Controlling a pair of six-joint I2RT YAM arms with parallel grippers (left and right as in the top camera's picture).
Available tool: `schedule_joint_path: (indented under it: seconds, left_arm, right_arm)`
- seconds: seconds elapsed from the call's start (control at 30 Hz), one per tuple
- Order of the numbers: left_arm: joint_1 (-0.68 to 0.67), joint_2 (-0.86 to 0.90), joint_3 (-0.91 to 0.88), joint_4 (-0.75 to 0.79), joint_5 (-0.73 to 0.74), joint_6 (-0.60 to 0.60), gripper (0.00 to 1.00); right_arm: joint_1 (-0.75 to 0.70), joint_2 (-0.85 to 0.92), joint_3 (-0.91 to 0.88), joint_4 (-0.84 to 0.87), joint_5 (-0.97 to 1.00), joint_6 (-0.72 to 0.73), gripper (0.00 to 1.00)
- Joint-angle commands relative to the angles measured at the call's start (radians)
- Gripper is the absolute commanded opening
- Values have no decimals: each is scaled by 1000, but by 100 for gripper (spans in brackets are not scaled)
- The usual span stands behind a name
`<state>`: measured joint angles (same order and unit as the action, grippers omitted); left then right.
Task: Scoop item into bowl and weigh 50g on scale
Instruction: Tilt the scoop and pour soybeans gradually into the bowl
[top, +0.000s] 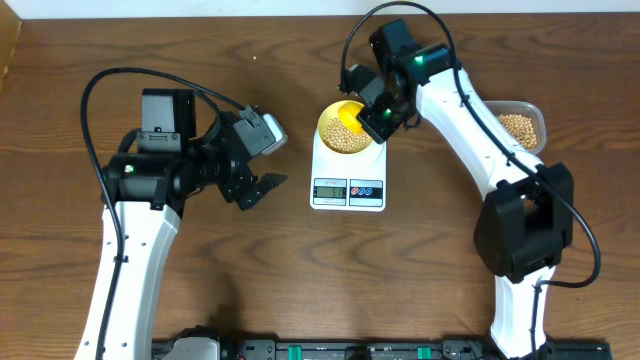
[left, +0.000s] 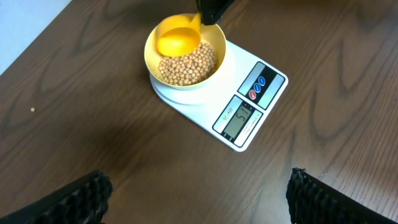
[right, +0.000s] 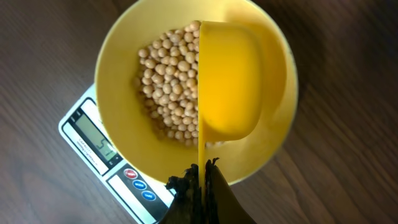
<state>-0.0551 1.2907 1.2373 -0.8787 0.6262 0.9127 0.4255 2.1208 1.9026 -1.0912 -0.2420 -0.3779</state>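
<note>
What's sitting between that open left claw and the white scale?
Only bare table separates left claw from scale, per the overhead view.

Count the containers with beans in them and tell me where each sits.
2. The bowl sits on the scale, mid-table; the clear tub sits near the table's right edge. The scoop looks empty.

My tan beans (left: 186, 65) lie heaped in the pale yellow bowl (left: 149, 59), upright on the white scale (left: 217, 93) on my worktop (left: 93, 137)
</note>
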Motion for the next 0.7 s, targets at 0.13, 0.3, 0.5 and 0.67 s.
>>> schedule_joint_path:
  seconds: [0.13, 0.3, 0.5, 0.67]
  left_arm:
    - [4, 8, -7, -2, 13, -10, 92]
    - [4, 8, -7, -2, 13, -10, 92]
    - [4, 8, -7, -2, 13, -10, 92]
    - [4, 8, -7, -2, 13, -10, 92]
  right_arm:
    - [28, 8, -7, -3, 1, -24, 1]
    - [28, 8, -7, -13, 1, -24, 1]
    - [31, 8, -7, -29, 0, -23, 1]
    - [47, 8, -7, -40, 0, -24, 1]
